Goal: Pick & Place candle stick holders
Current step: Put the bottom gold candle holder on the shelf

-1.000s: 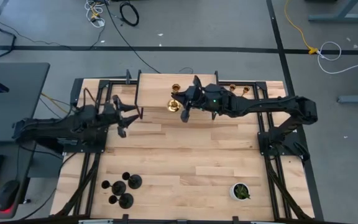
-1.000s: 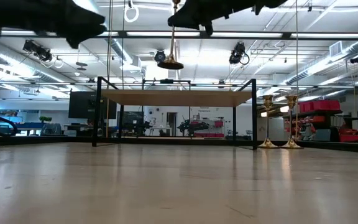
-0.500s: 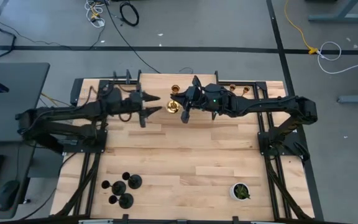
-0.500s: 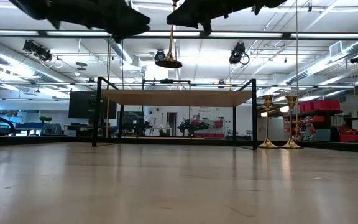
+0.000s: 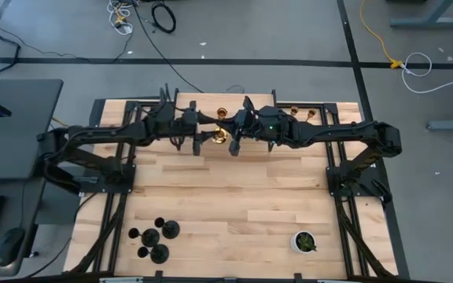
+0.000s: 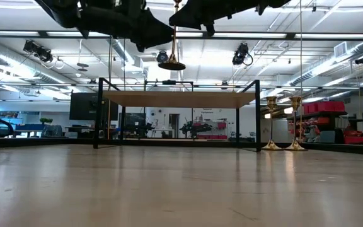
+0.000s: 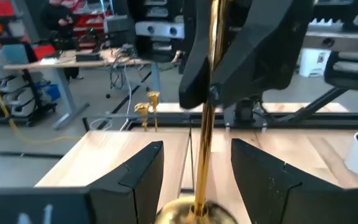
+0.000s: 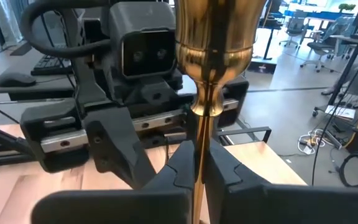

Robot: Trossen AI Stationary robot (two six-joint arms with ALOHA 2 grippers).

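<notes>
My right gripper (image 5: 231, 139) is shut on a gold candle stick holder (image 6: 172, 50) and holds it high over the table's far middle. Its round base (image 5: 220, 135) points down. My left gripper (image 5: 207, 132) is open a little lower. Its two fingers (image 7: 138, 174) stand on either side of the stem just above the base, with gaps on both sides. Two more gold holders (image 5: 302, 113) stand on their bases at the far right. The black holders (image 5: 153, 240) stand on their bases at the near left. My right gripper pinches the holder's thin stem (image 8: 199, 146) between its two fingers, below the cup (image 8: 214, 31) and above the base. The fingers come about level from the table's right and lie across the stem. The holder hangs upright, lifted clear of the table.
A raised wooden shelf (image 6: 178, 99) on a black frame stands at the table's far middle, below the held holder. A small white pot with a green plant (image 5: 305, 241) stands at the near right. The middle of the table is bare wood (image 5: 234, 196).
My left gripper has gone toward the table's right and far edge, up to the held gold holder, and now has its open fingers around the stem. The holder has stayed in place.
</notes>
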